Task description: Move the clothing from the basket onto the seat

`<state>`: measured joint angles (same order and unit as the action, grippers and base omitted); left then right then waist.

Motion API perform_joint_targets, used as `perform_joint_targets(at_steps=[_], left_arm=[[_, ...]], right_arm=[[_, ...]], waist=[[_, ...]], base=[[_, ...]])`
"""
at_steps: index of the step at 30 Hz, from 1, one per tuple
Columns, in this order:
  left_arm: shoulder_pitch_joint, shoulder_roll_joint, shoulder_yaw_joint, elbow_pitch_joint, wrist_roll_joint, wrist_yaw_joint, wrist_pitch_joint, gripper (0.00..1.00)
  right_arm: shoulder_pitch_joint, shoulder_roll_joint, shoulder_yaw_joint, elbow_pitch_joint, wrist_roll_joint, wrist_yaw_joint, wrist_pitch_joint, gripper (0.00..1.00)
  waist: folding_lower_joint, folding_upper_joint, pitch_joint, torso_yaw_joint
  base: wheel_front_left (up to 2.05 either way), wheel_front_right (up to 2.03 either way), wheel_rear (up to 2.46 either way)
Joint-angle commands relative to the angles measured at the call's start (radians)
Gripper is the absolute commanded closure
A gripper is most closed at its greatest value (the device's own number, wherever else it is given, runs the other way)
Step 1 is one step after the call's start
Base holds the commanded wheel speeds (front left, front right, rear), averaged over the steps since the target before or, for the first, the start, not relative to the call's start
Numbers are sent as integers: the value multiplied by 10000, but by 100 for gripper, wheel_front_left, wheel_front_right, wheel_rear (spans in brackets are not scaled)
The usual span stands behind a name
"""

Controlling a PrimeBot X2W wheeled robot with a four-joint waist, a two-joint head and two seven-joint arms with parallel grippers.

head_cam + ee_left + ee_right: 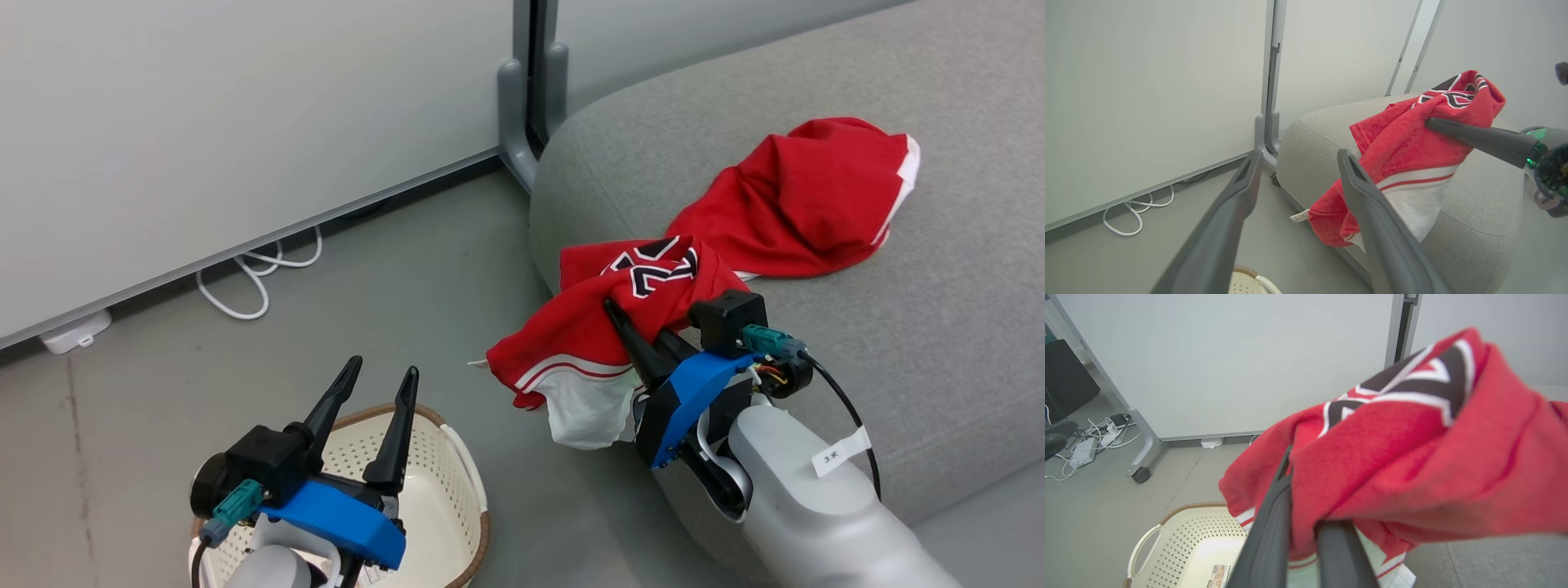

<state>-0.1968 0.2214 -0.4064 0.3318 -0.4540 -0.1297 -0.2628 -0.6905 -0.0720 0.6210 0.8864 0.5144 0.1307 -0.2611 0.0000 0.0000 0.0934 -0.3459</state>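
My right gripper (614,314) is shut on a red garment (629,318) with black-and-white lettering and a white inner layer. The garment hangs at the left front corner of the grey seat (939,327), its lower part dangling over the floor. In the right wrist view the same garment (1412,465) drapes over my dark fingers (1267,539). A second red garment (808,204) with white trim lies crumpled on the seat cushion. My left gripper (382,369) stands open above the cream basket (465,482), with nothing between its fingers (1224,220). The basket floor (1180,543) holds only a paper label (1218,575).
A grey partition wall runs along the back, its post foot (514,131) close to the seat's corner. White cables (245,286) loop on the floor by the wall. A castered leg (1141,473) and a power strip (1081,451) stand further left.
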Motion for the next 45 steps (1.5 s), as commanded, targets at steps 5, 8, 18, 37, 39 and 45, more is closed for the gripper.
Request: perform_joint_targets(at_steps=[5,8,18,37,39,45], left_arm=[[-191,145,-32,4,63,-14,-30,0],[-206,181,12,-21,76,-14,-30,0],[-243,214,-55,6,147,-14,-30,0],[-844,634,-457,-90,164,-14,-30,0],[-1060,749,-563,-174,202,-14,-30,0],[-2036,1014,-1157,-395,297,-16,-29,0]], right_arm=[[213,76,-111,-159,52,1,-58,100],[259,107,-106,-192,-2,1,-59,100],[444,178,-171,-270,-24,1,-59,100],[-761,-245,-1573,-578,-17,1,-59,100],[-1288,-400,-2028,-578,56,3,-8,100],[-3368,-2029,-3983,-498,92,1,554,100]], waist=[[0,0,214,-866],[0,0,265,-1198],[0,0,337,-1734],[0,0,1312,-1270],[0,0,1649,-1137],[0,0,2949,-324]], base=[[0,0,0],[0,0,0],[0,0,0],[0,0,0],[0,0,0],[0,0,0]])
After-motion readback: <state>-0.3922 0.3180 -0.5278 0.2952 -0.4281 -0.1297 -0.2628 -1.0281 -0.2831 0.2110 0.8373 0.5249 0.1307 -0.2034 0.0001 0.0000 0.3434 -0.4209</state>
